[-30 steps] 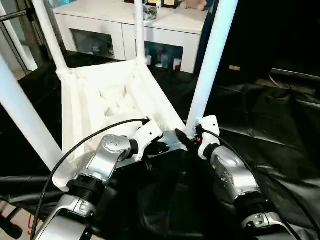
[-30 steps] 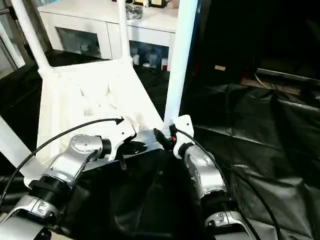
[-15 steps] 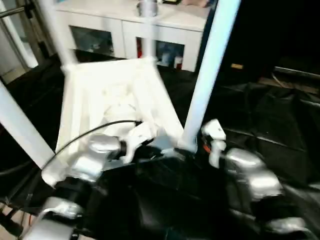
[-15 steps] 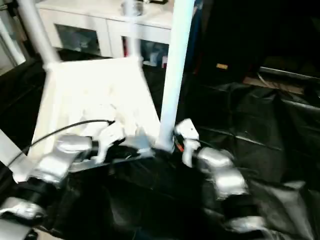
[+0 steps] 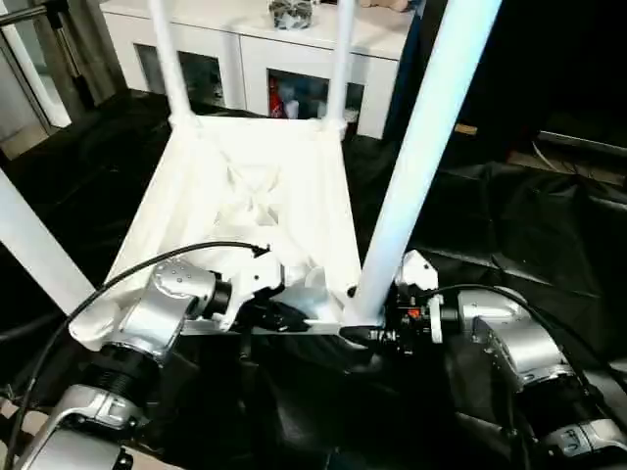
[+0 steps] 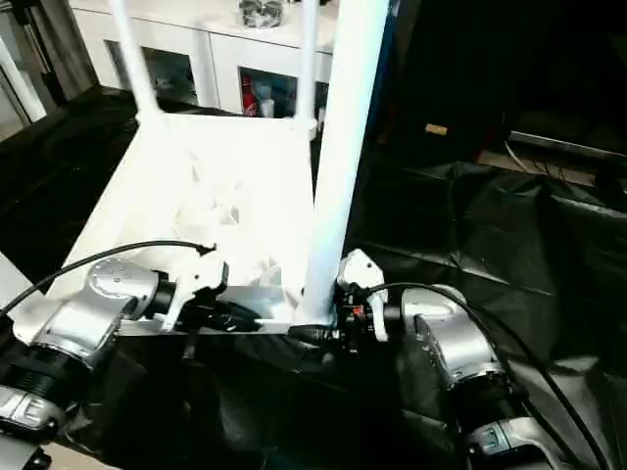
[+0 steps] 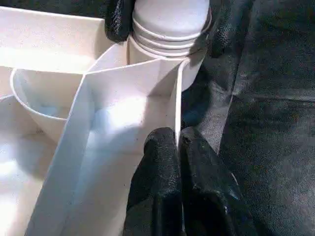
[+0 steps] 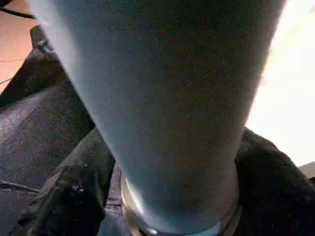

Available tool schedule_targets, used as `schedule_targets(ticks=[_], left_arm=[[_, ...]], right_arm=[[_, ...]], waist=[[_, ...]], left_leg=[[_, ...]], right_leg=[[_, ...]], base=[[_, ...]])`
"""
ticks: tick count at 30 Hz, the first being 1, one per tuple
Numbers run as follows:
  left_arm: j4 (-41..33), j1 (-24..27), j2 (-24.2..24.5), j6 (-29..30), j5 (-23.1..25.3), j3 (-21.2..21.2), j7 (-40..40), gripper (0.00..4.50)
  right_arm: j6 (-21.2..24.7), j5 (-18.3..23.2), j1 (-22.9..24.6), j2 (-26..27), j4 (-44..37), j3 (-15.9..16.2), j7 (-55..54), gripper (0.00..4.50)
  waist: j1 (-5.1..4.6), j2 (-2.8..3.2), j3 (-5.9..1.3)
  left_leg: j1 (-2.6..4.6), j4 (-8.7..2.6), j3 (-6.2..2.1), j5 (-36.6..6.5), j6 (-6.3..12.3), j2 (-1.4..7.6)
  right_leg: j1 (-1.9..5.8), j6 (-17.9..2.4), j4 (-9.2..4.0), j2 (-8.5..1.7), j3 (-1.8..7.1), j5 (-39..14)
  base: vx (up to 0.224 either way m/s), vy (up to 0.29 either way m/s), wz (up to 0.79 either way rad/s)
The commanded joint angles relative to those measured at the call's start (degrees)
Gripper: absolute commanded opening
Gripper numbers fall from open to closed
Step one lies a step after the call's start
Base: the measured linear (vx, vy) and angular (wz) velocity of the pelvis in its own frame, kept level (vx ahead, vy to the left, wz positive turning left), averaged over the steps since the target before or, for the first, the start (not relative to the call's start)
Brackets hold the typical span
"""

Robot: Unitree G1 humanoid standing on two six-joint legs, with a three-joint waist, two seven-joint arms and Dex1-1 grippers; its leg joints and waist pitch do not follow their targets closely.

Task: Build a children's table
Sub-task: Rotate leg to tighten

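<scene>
The children's table [image 5: 250, 211] lies upside down at the frame's centre on black sheeting [image 5: 529, 225], its long axis running from the bottom edge up toward a white cabinet [image 5: 245, 54] close behind; legs point upward. Open sheeting spreads to the right. The left claw [image 7: 177, 147] is pinched closed on a thin rib at the near rim; the right claw [image 5: 377, 336] wraps the near-right leg [image 5: 416, 171] at its base

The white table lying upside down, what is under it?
Under the table lies a crinkly black sheet, spread over the floor around it. What the sheet looks like right beneath the top is covered by the table itself.
</scene>
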Motion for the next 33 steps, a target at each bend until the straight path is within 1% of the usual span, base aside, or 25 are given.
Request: schedule_targets(ticks=[1, 4, 8, 9, 10, 11, 12, 13, 14, 15, 16, 17, 18, 19, 20, 21, 22, 23, 25, 26, 28, 29, 31, 32, 33], left_arm=[[-0.27, -0.01, -0.94, -0.43, -1.62, -1.57, -1.26, 0.0], [-0.02, -0.11, -1.25, -0.46, -1.64, -1.26, -0.2, 0.0], [0.67, -0.34, -2.16, -0.55, -1.23, -0.89, 2.27, 0.0], [1.13, -0.52, -2.69, -0.6, -0.89, -0.63, 3.61, 0.0], [2.62, -1.24, -4.17, -0.71, 0.14, 0.0, 7.59, 0.0], [3.18, -1.64, -5.17, -0.46, 0.39, 0.41, 9.82, 0.0], [3.48, -1.87, -5.79, -0.26, 0.5, 0.66, 11.16, 0.0], [3.55, -2.04, -6.49, -0.03, 0.47, 0.81, 12.21, 0.0], [3.53, -2.11, -6.96, -0.01, 0.52, 0.8, 12.85, 0.0], [3.47, -2.19, -7.58, 0.05, 0.63, 0.72, 13.7, 0.0], [3.44, -2.23, -7.93, 0.15, 0.7, 0.68, 14.18, 0.0], [3.27, -2.41, -9.9, 0.67, 1.32, 0.4, 17.13, 0.0], [3.11, -2.47, -10.94, 0.98, 1.66, 0.23, 18.66, 0.0], [2.77, -2.45, -12.05, 1.4, 2.0, -0.03, 20.09, 0.0], [2.56, -2.45, -13.26, 1.91, 2.76, -0.16, 22.03, 0.0], [2.53, -2.45, -13.4, 1.98, 2.85, -0.16, 22.26, 0.0], [2.09, -2.35, -14.7, 2.57, 3.48, -0.29, 24.03, 0.0], [1.87, -2.27, -15.43, 2.82, 3.68, -0.36, 25.21, 0.0], [1.19, -1.96, -16.35, 3.5, 3.49, -0.57, 26.07, 0.0], [0.91, -1.83, -16.54, 3.73, 3.39, -0.69, 26.21, 0.0], [0.54, -1.6, -16.63, 3.8, 3.52, -0.8, 26.43, 0.0], [0.45, -1.48, -16.54, 3.5, 3.4, -0.84, 26.06, 0.0], [-0.05, -0.96, -15.86, 2.8, 3.12, -0.86, 24.52, 0.0], [-0.33, -0.66, -15.25, 2.37, 2.72, -0.87, 23.18, 0.0], [-0.61, -0.44, -14.89, 2.23, 2.5, -0.9, 22.43, 0.0]], right_arm=[[1.28, -0.2, 0.25, 0.73, 0.37, 2.99, 2.06, 3.27], [1.48, 0.14, 0.56, 1.3, 0.44, 2.65, 1.66, 2.94], [2.06, 0.14, 1.06, 1.95, 0.55, 2.7, 0.22, 2.77], [2.18, -0.23, 1.1, 2.49, 0.97, 2.54, -1.29, 2.75], [1.47, -2.18, 0.46, 4.65, 3.63, 1.38, -8.1, 2.74], [0.38, -3.46, 0.0, 5.97, 5.38, 0.63, -12.5, 2.73], [-0.36, -4.25, -0.29, 6.78, 6.47, 0.16, -15.24, 2.72], [-0.7, -4.87, -0.71, 7.73, 7.7, -0.49, -18.43, 2.71], [-0.65, -5.12, -1.01, 8.47, 8.52, -1.06, -20.69, 2.71], [-0.37, -5.26, -1.4, 9.5, 9.57, -1.9, -23.61, 2.7], [-0.22, -5.24, -1.56, 10.06, 10.02, -2.33, -25.03, 2.7], [-0.72, -5.45, -1.93, 12.86, 11.37, -3.62, -30.98, 2.7], [-1.4, -5.76, -2.01, 14.28, 11.88, -3.98, -33.86, 2.7], [-2.39, -6.44, -2.03, 15.71, 12.32, -3.97, -36.8, 2.7], [-2.86, -7.38, -2.03, 17.1, 12.71, -3.6, -39.01, 2.7], [-2.87, -7.4, -2.01, 17.29, 12.71, -3.6, -39.15, 2.7], [-3.12, -7.37, -1.85, 19.11, 12.62, -3.56, -40.23, 2.7], [-3.48, -7.18, -1.81, 20.01, 12.63, -3.45, -40.49, 2.7], [-3.88, -6.31, -1.71, 21.05, 12.37, -3.35, -39.58, 2.7], [-3.98, -5.95, -1.72, 21.34, 12.4, -3.38, -39.33, 3.05], [-3.62, -5.31, -1.94, 21.83, 12.71, -3.85, -39.09, 3.42], [-3.51, -5.25, -2.02, 21.73, 12.66, -3.81, -38.81, 3.42], [-3.75, -5.82, -2.09, 20.66, 12.3, -3.22, -38.03, 3.6], [-3.85, -5.87, -2.06, 19.74, 11.83, -2.89, -36.67, 3.78], [-3.94, -5.98, -2.0, 19.21, 11.52, -2.78, -35.83, 3.78]], waist=[[0.19, -0.15, -2.77], [0.24, -0.16, -2.75], [0.26, -0.18, -2.71], [0.26, -0.17, -2.67], [0.12, -0.14, -2.58], [-0.07, -0.11, -2.39], [-0.24, -0.15, -2.11], [-0.6, -0.24, -2.07], [-0.82, -0.32, -2.0], [-0.95, -0.31, -2.01], [-1.1, -0.29, -1.94], [-1.16, -0.28, -1.95], [-1.33, -0.16, -1.91], [-1.46, -0.29, -2.0], [-1.49, -0.26, -2.0], [-1.44, -0.21, -2.02], [-1.45, -0.14, -2.05], [-1.38, -0.07, -2.1], [-1.27, -0.08, -2.22], [-1.19, -0.05, -2.27], [-1.19, 0.0, -2.37], [-1.16, 0.05, -2.39], [-1.17, 0.07, -2.29], [-1.15, 0.13, -2.32], [-1.22, 0.09, -2.27]], left_leg=[[-0.03, -3.28, 0.0, -5.33, 4.97, 1.69], [-0.05, -3.23, 0.02, -4.97, 5.17, 1.7], [-0.04, -3.26, -0.03, -5.48, 4.83, 1.69], [-0.03, -3.3, -0.02, -5.83, 4.64, 1.7], [-0.03, -3.38, -0.02, -6.28, 4.12, 1.7], [-0.01, -3.55, -0.03, -7.37, 3.63, 1.61], [0.13, -3.91, -0.24, -10.4, 1.97, 1.56], [0.15, -4.15, -0.46, -12.69, 0.46, 1.56], [0.05, -4.26, -0.57, -13.55, 0.02, 1.53], [0.31, -4.27, -0.59, -14.72, -0.24, 1.55], [0.45, -4.28, -0.62, -15.62, -0.16, 1.53], [0.38, -4.32, -0.64, -15.56, -0.19, 1.55], [0.35, -4.44, -0.65, -15.34, -0.59, 1.62], [0.21, -4.52, -0.81, -15.16, -0.82, 1.49], [0.21, -4.49, -0.71, -14.76, -0.77, 1.49], [0.34, -4.4, -0.64, -14.8, -0.73, 1.51], [0.31, -4.34, -0.54, -14.67, -0.29, 1.42], [0.18, -4.38, -0.6, -14.23, 0.05, 1.42], [0.25, -4.27, -0.47, -13.36, 0.63, 1.44], [0.23, -4.24, -0.45, -12.92, 0.88, 1.41], [-0.06, -4.13, -0.4, -11.08, 1.54, 1.38], [-0.01, -4.09, -0.37, -10.58, 1.83, 1.39], [-0.03, -4.18, -0.37, -11.01, 1.91, 1.4], [0.01, -4.17, -0.36, -11.45, 1.87, 1.4], [-0.07, -4.19, -0.38, -11.7, 1.86, 1.41]], right_leg=[[2.51, -16.27, -3.05, -2.78, 2.39, 0.46], [2.53, -16.46, -3.0, -2.77, 2.38, 0.83], [2.55, -16.25, -3.09, -2.83, 2.4, -0.15], [2.51, -16.09, -3.15, -2.83, 2.42, -0.84], [2.35, -15.84, -3.28, -2.89, 2.49, -1.93], [2.24, -15.61, -3.57, -2.91, 2.51, -3.49], [2.18, -14.32, -4.17, -3.09, 2.48, -9.17], [2.25, -12.88, -4.55, -3.3, 2.51, -14.44], [2.28, -12.02, -4.76, -3.26, 2.49, -16.53], [1.94, -10.95, -5.08, -3.26, 2.6, -18.75], [1.7, -10.31, -5.34, -3.21, 2.68, -20.22], [1.69, -10.09, -5.31, -3.21, 2.73, -20.35], [1.52, -9.79, -5.36, -3.23, 2.79, -20.25], [1.75, -9.36, -5.36, -3.19, 2.65, -20.67], [1.65, -9.21, -5.41, -3.07, 2.67, -19.92], [1.5, -9.3, -5.39, -3.04, 2.73, -19.46], [1.54, -9.54, -5.35, -2.97, 2.81, -18.36], [1.67, -9.67, -5.23, -2.97, 2.78, -17.46], [1.63, -10.23, -5.04, -2.88, 2.8, -15.11], [1.7, -10.42, -4.99, -2.85, 2.78, -14.27], [1.96, -11.21, -4.61, -2.76, 2.74, -10.79], [1.96, -11.58, -4.48, -2.74, 2.73, -9.49], [2.0, -11.7, -4.57, -2.75, 2.68, -9.92], [1.98, -11.66, -4.65, -2.79, 2.71, -10.44], [2.01, -11.64, -4.67, -2.79, 2.72, -10.67]], base=[[0.0, 0.0, 0.0], [0.0, 0.0, 0.0], [0.0, 0.0, 0.0], [0.0, 0.0, 0.0], [0.0, 0.0, 0.0], [0.0, 0.0, 0.0], [0.0, 0.0, 0.0], [0.0, 0.0, 0.0], [0.0, 0.0, 0.0], [0.0, 0.0, 0.0], [0.0, 0.0, 0.0], [0.0, 0.0, 0.0], [0.0, 0.0, 0.0], [0.0, 0.0, 0.0], [0.0, 0.0, 0.0], [0.0, 0.0, 0.0], [0.0, 0.0, 0.0], [0.0, 0.0, 0.0], [0.0, 0.0, 0.0], [0.0, 0.0, 0.0], [0.0, 0.0, 0.0], [0.0, 0.0, 0.0], [0.0, 0.0, 0.0], [0.0, 0.0, 0.0], [0.0, 0.0, 0.0]])
